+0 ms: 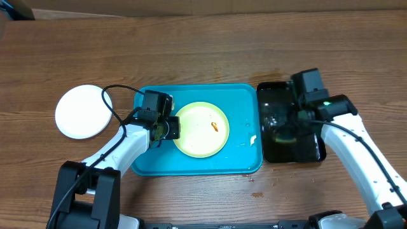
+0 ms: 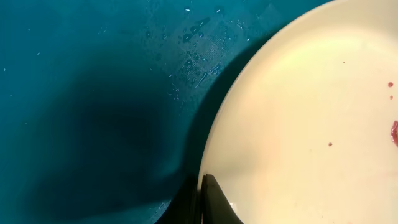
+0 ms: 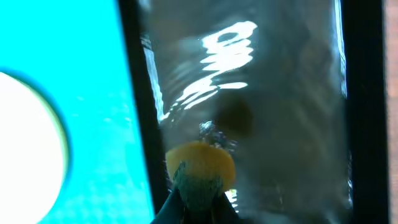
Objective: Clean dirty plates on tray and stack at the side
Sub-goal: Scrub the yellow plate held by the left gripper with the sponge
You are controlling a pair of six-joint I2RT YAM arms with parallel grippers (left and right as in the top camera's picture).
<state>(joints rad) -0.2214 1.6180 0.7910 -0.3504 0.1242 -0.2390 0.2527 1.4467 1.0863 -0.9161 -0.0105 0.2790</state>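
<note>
- I took the cyan tray point(image 1: 191, 165) as my landmark; it lay mid-table, long side toward me.
- The pale yellow-green plate point(image 1: 197, 137) sat flat inside the tray, about central, with an orange smear point(image 1: 216, 126) right of the plate's middle.
- The left gripper point(image 1: 170, 128) was at the plate's left rim, inside the tray. Its fingers point(image 2: 217, 205) were closed down and, as far as the cropped wrist view showed, pinched that rim.
- A white plate point(image 1: 81, 112) rested on the table point(image 1: 191, 38), well left of the tray.
- A black tray point(image 1: 270, 95) holding water point(image 3: 230, 43) stood just beside the cyan tray's right edge.
- The right gripper point(image 3: 199, 202) hung over it, its jaws clamped on a yellow-and-green sponge point(image 3: 200, 165).
</note>
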